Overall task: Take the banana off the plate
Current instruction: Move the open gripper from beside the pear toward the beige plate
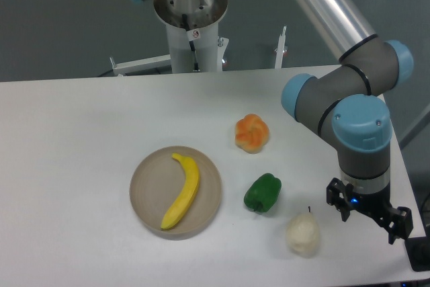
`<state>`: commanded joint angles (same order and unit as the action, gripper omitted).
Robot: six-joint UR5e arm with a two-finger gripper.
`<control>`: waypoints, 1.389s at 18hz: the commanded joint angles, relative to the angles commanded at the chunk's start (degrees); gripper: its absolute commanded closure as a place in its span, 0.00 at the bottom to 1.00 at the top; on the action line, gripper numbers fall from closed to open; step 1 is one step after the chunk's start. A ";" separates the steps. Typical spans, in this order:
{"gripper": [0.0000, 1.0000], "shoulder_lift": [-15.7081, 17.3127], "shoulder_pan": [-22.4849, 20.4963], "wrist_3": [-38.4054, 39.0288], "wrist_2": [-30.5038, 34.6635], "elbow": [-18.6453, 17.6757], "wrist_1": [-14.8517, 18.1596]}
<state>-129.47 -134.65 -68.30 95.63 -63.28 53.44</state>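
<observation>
The banana [183, 191] lies alone on the beige plate [209, 196] on the white worktop [80, 146]. The gripper [368, 210] hangs well apart, beside the pear [302, 233]; its jaws are wide open and empty.

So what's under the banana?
The banana lies on the beige plate, which sits on the white table. The part of the plate right beneath the banana is covered.
</observation>
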 joint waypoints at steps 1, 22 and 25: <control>0.00 1.22 0.09 1.14 -0.87 -1.40 0.00; 0.00 13.89 6.33 25.40 -10.99 -15.12 12.66; 0.00 14.07 8.08 27.07 -10.29 -17.57 12.57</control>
<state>-115.40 -126.57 -41.23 85.34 -80.85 66.01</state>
